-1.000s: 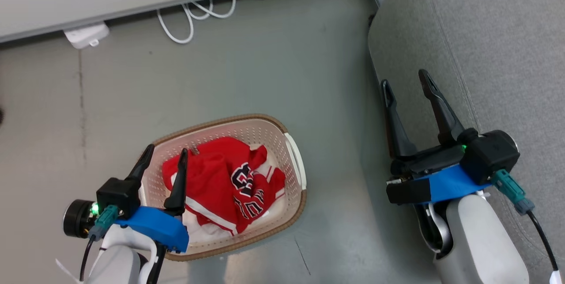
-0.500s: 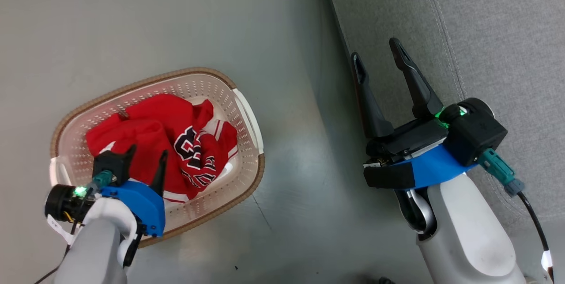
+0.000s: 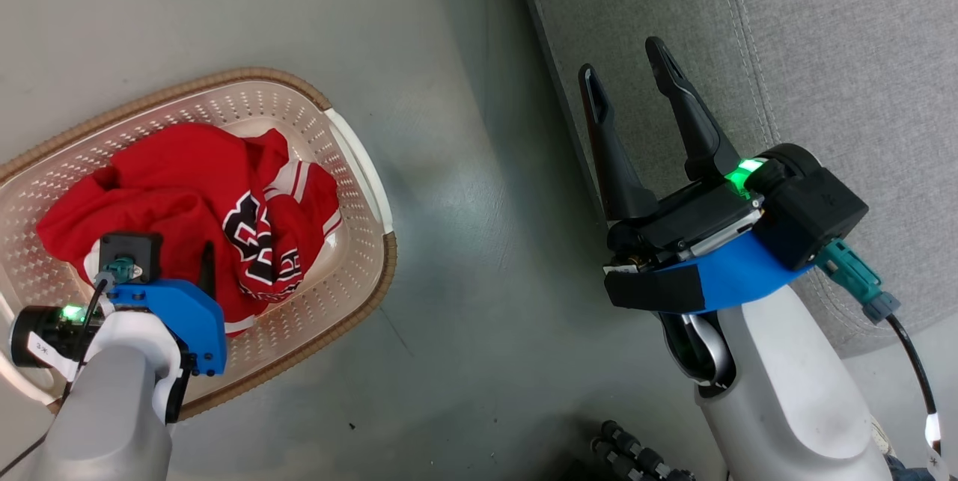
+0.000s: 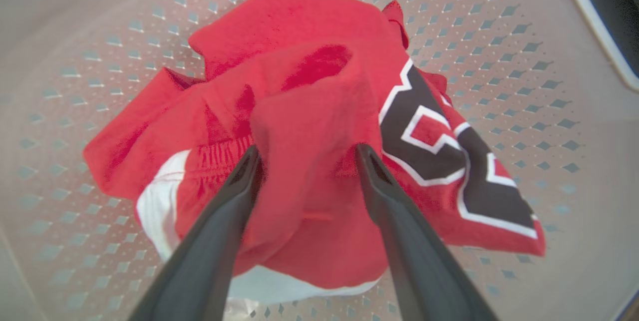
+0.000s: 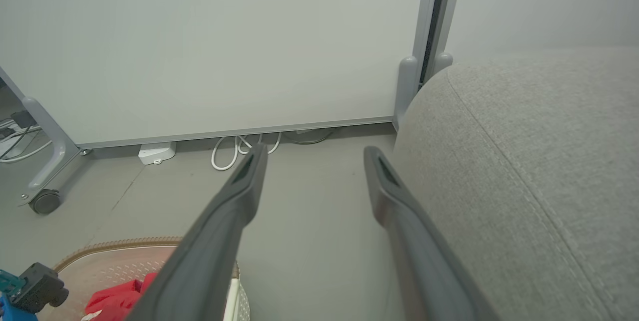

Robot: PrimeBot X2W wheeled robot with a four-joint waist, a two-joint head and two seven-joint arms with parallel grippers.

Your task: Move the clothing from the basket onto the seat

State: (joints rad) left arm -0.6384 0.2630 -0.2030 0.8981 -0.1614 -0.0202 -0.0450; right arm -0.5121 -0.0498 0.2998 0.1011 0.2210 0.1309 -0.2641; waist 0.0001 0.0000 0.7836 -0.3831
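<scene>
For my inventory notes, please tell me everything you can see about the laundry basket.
The basket is oval, of cream perforated plastic, with a brown woven-look rim and a white side handle. It stands upright on the grey floor, apart from the seat. Red clothing lies crumpled inside, and the open left hand reaches in, its fingers astride a fold.

Grey floor [image 3: 464, 204] carries basket [image 3: 337, 271], sofa [image 3: 823, 54], white box [image 5: 157, 153]

Bare floor [image 3: 464, 204] lies open between the basket [image 3: 383, 271] and the seat [image 3: 823, 54], wide enough for a gripper. The basket's wall rings the clothing [image 4: 309, 111], leaving entry from above, where the left gripper [image 4: 307, 154] straddles a fold with its 2 fingers. A dark ribbed thing [image 3: 636, 458], perhaps a cable, lies on the floor near the seat.
</scene>
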